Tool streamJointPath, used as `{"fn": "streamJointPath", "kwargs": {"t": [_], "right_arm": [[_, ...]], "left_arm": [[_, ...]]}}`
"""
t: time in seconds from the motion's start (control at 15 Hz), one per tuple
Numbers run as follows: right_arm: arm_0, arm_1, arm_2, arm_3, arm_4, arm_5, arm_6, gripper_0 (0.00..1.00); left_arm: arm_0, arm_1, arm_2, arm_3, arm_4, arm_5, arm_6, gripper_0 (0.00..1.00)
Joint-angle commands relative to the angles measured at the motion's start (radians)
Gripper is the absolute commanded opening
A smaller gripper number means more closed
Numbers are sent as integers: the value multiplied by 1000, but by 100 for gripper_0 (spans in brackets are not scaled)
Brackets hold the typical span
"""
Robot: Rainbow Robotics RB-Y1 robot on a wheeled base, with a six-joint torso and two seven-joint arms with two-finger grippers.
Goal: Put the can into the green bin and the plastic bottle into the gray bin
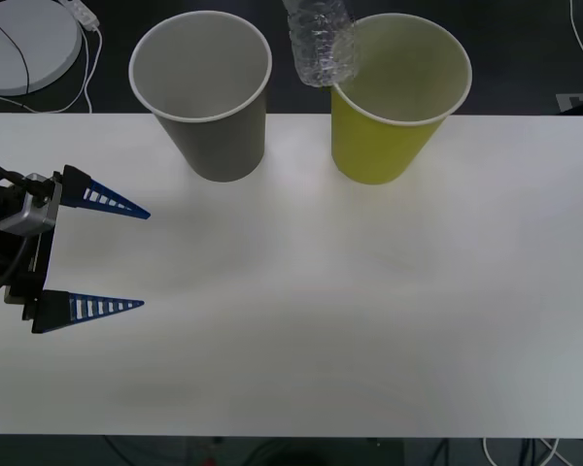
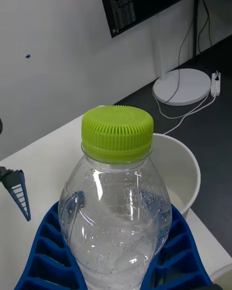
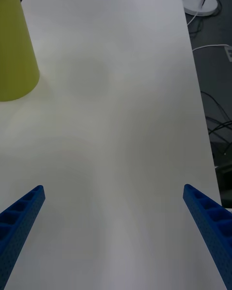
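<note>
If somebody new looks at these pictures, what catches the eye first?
The plastic bottle, clamped in the right gripper, hangs high between the gray bin and the green bin, overlapping the green one's rim. The left gripper waits open over the white table, on its left side.

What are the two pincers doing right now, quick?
Left pincer: open, holding nothing, over the table.
Right pincer: closed on the plastic bottle, up between the gray bin and the green bin.

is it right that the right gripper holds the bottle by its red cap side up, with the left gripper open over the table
Not quite: the plastic bottle in the right gripper has a lime-green cap, not red, as the right wrist view shows. The left gripper is indeed open over the table.
</note>
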Motion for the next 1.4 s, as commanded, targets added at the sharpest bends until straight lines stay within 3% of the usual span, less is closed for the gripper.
{"fn": "streamJointPath", "kwargs": {"t": [0.07,0.93,1.2,1.4], "right_arm": [[-80,39,71,80,18,0,0,0],[-368,299,281,494,72,0,-6,0],[-440,378,320,581,142,0,-112,0],[-500,424,378,660,147,-1,-113,0]], "left_arm": [[0,0,0,0,0,0,0,100],[0,0,0,0,0,0,0,100],[0,0,0,0,0,0,0,100],[0,0,0,0,0,0,0,100]]}}
